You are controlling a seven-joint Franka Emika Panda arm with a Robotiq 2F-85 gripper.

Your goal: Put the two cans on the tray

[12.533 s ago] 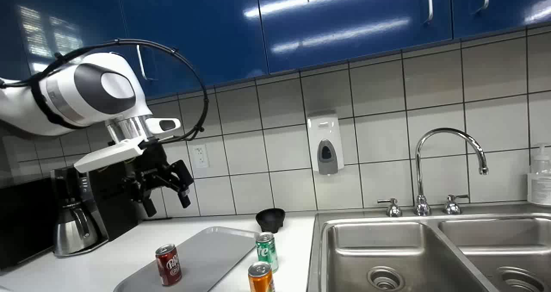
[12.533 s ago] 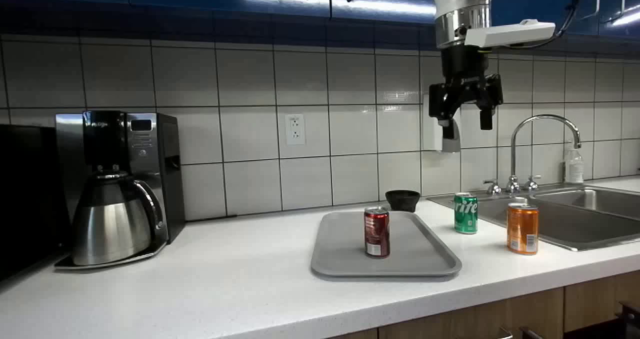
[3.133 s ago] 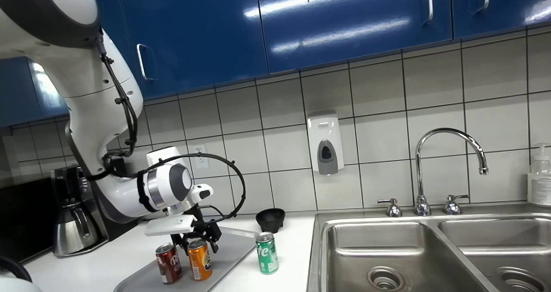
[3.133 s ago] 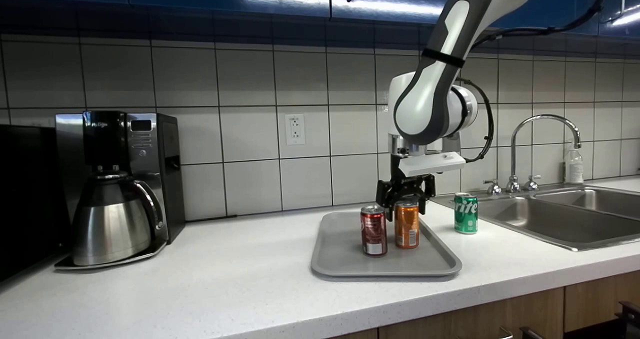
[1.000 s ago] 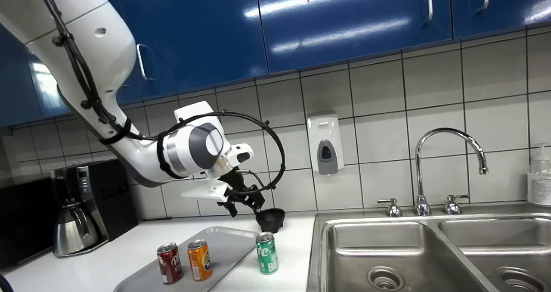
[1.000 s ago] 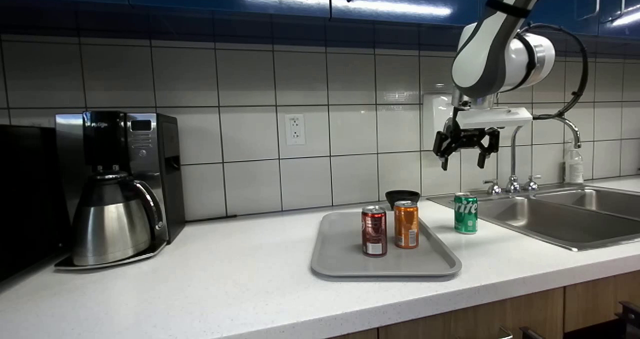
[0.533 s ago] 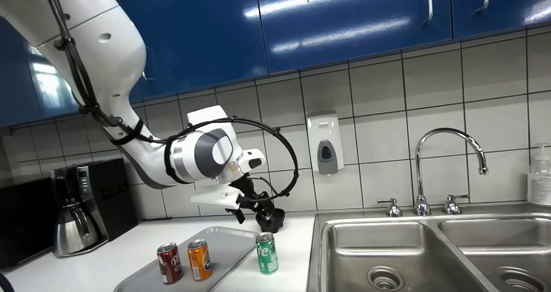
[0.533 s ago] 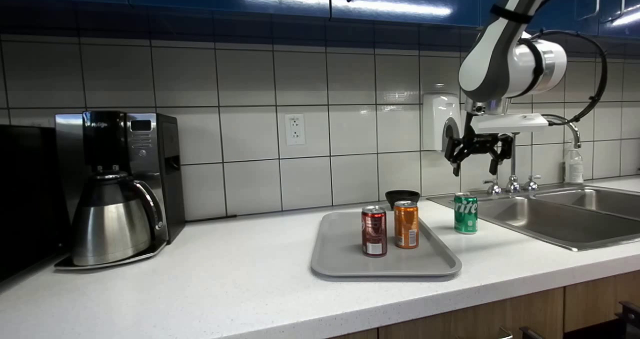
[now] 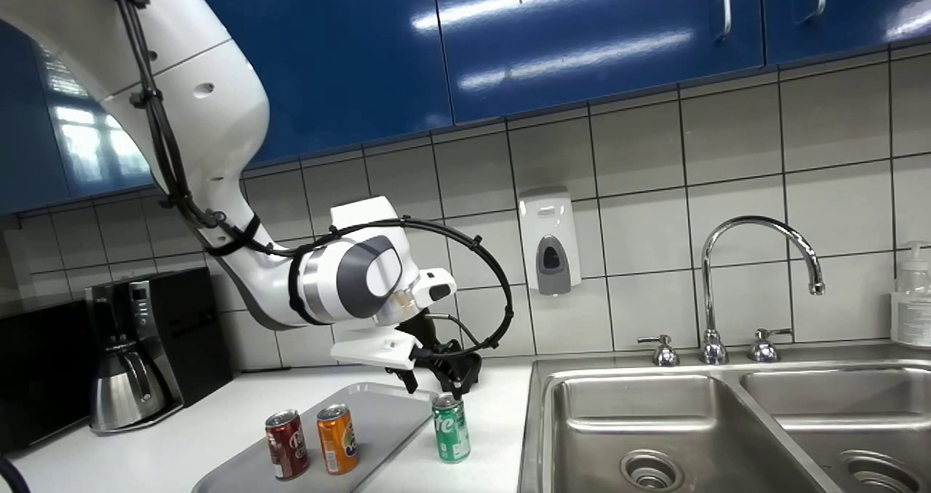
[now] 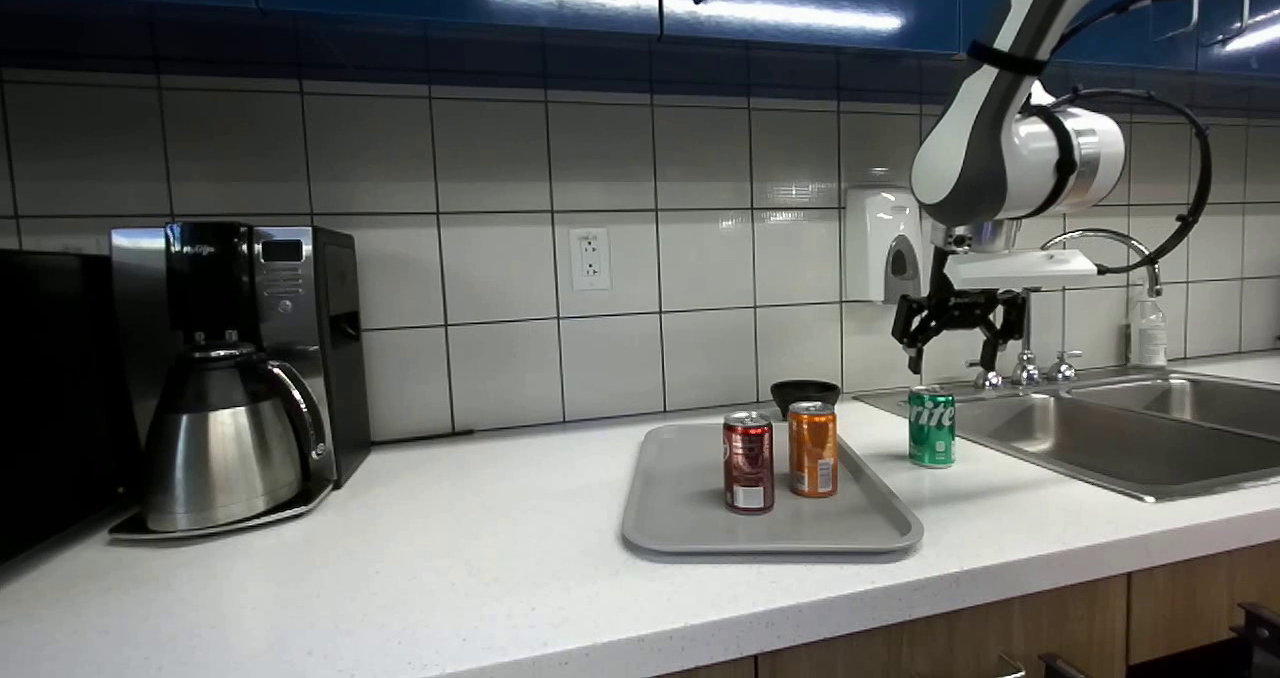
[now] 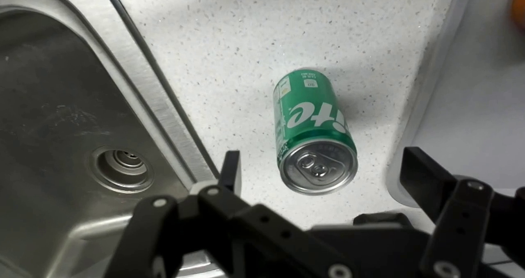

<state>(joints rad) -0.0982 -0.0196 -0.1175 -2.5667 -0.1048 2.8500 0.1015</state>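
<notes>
The green can (image 10: 931, 433) stands upright on the counter between the tray (image 10: 690, 528) and the sink. The orange can (image 10: 813, 453) stands upright on the tray; only its edge (image 11: 520, 7) shows in the wrist view. My gripper (image 10: 951, 370) is open and empty, just above the green can's top. In the wrist view the green can's body (image 11: 309, 105) and silvery lid show between the spread fingers (image 11: 230, 169), with a gap on each side. In an exterior view a finger hangs close over the green can (image 9: 452, 433); whether it touches cannot be told.
A dark red can (image 10: 748, 468) stands on the tray next to the orange can. A black bowl (image 10: 805, 395) stands behind the tray, by the wall. The sink (image 11: 53, 105) borders the green can's other side. A coffee maker (image 10: 240, 378) stands farther off.
The orange can went from the counter onto the tray. The gripper let it go, rose, moved over to the green can and, in the last half second, came down slightly.
</notes>
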